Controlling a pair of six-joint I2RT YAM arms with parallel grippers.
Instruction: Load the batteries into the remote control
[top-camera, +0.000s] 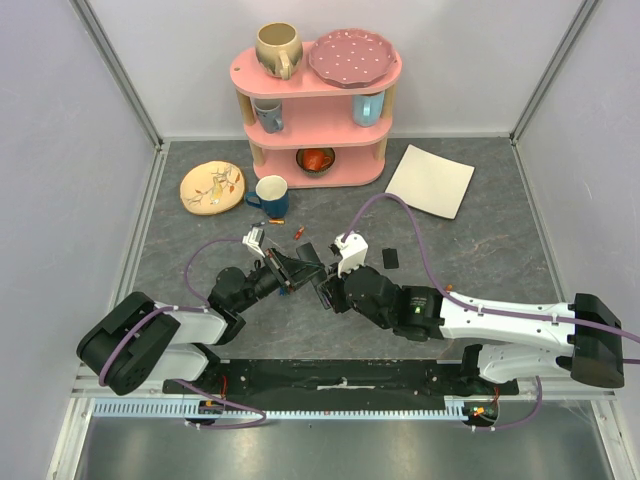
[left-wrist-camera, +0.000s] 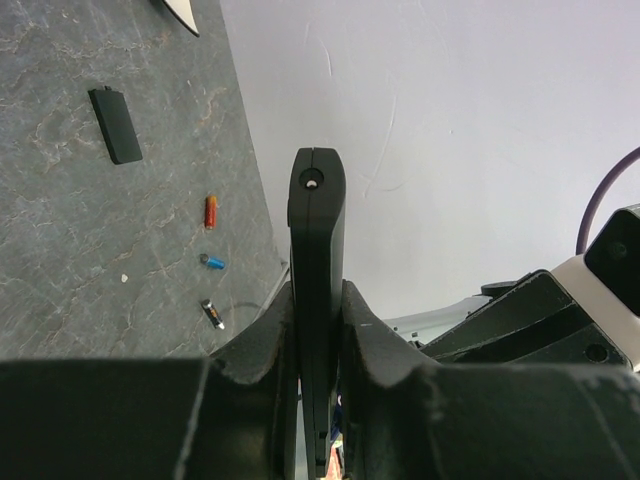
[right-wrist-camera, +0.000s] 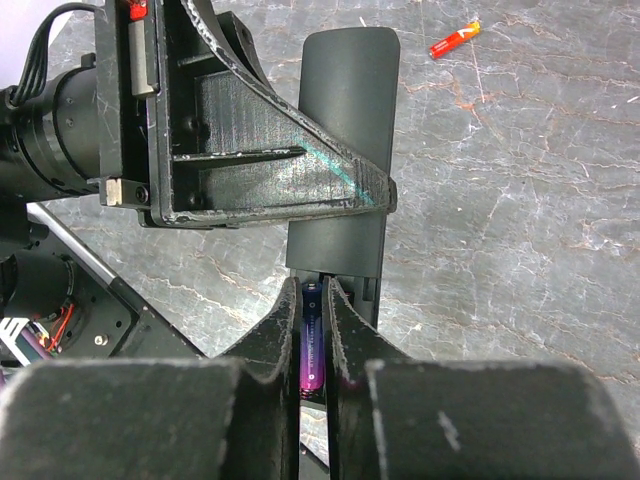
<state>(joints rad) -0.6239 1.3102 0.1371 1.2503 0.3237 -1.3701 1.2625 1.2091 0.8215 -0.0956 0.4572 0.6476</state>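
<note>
Over the table (top-camera: 480, 250), the remote control (left-wrist-camera: 317, 230) is clamped by the left gripper (left-wrist-camera: 318, 305); a purple battery (right-wrist-camera: 311, 350) lies in the remote's compartment, by the right gripper (right-wrist-camera: 312, 300)

Remote (right-wrist-camera: 345, 150) raised; purplish battery (right-wrist-camera: 311, 350) seemingly touching it.
</note>
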